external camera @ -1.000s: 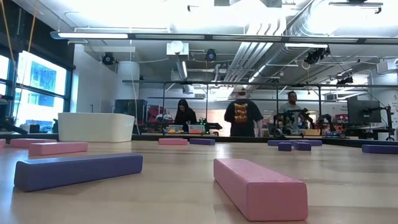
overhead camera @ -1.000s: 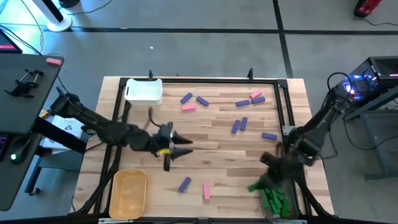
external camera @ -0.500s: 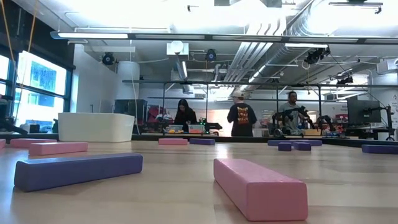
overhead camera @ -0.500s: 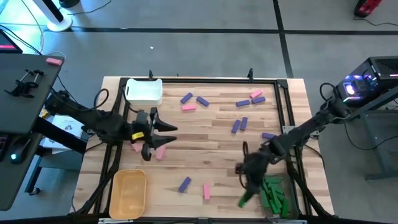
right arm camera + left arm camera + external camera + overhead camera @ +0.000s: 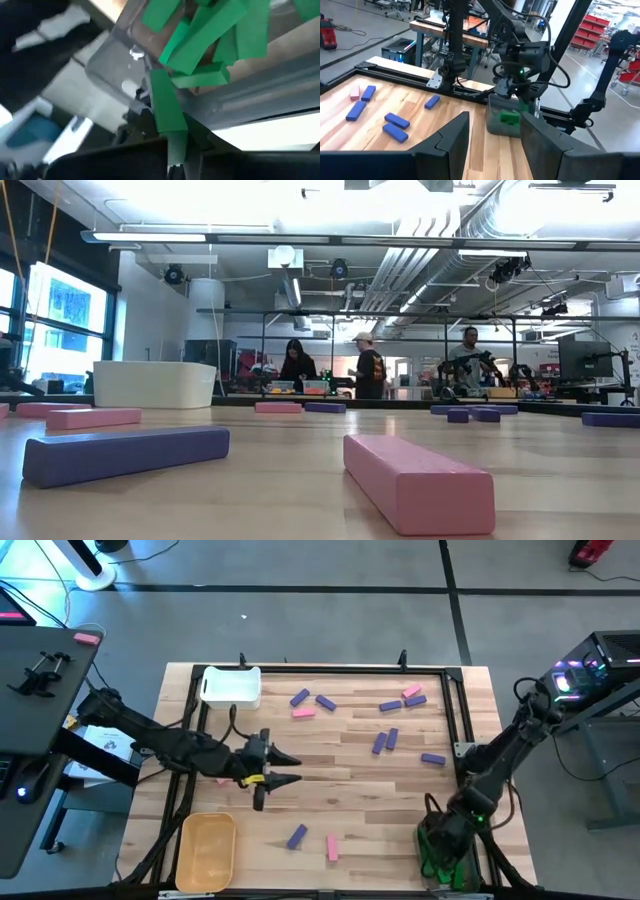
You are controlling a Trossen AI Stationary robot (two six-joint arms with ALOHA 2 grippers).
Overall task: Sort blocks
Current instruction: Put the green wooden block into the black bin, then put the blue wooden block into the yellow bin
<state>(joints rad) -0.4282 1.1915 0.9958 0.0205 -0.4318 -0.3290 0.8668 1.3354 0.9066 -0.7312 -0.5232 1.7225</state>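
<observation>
Right wrist view: right claw (image 5: 175, 160) pinches a green block (image 5: 165, 107) endwise, poised above the clear bin (image 5: 438, 862) (already holding greens); left claw (image 5: 285, 768) gapes empty mid-tabletop (image 5: 340, 755).

Two dark, near-black arms, slim tube links joined by chunkier round joints. Left arm (image 5: 165, 745): black cable looping loose off the forearm, yellow band or label at the wrist just behind the left end effector (image 5: 283, 768), whose two fingers are flat, black, tapering to points. In the left wrist view these fingers (image 5: 451, 142) are matte black, angular wedges with bevelled edges. Right arm (image 5: 505, 750): same dark finish, black cable along it; a small green light glows on its wrist housing. Right end effector (image 5: 440, 840) black, blocky.
</observation>
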